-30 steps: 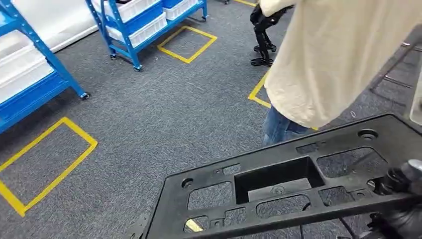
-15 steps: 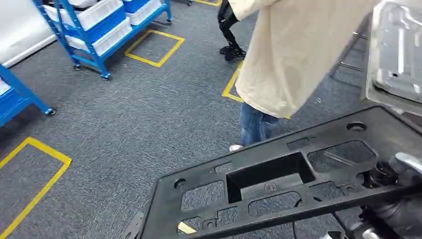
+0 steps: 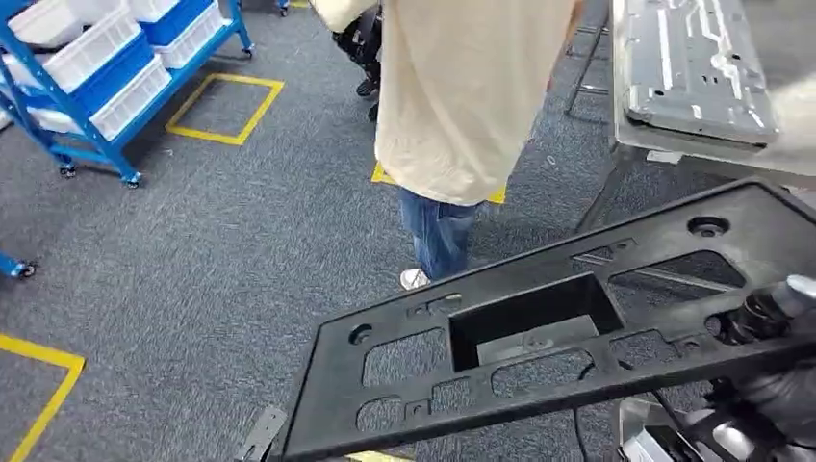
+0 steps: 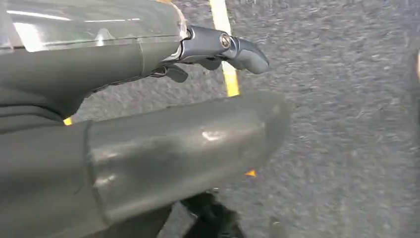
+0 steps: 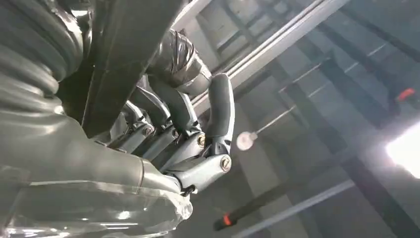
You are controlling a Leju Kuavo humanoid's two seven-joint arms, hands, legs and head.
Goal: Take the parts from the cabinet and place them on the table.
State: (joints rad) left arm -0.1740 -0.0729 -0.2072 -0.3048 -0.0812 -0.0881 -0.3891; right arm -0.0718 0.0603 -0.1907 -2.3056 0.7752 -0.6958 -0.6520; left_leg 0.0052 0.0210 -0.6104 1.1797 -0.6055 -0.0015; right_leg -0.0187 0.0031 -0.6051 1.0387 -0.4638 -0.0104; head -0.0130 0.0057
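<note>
A large black plastic panel (image 3: 539, 337) with several cut-outs stretches across the lower head view, tilted up toward the right. My right hand (image 3: 770, 361) grips its right end, and in the right wrist view its fingers (image 5: 198, 124) curl around the panel's dark edge (image 5: 124, 54). My left hand (image 4: 148, 99) hangs over the carpet with its fingers (image 4: 233, 47) stretched out and nothing in it. A table (image 3: 674, 149) at the upper right carries a grey metal part (image 3: 688, 67).
A person in a cream shirt (image 3: 462, 96) and jeans stands just beyond the panel, left of the table. Blue racks with white bins (image 3: 106, 67) stand at the far left. Yellow tape squares (image 3: 223, 108) mark the grey carpet.
The whole view has swung to the right: the racks and the person slid left in the picture and the table with the grey part came in. The panel stays in my right hand.
</note>
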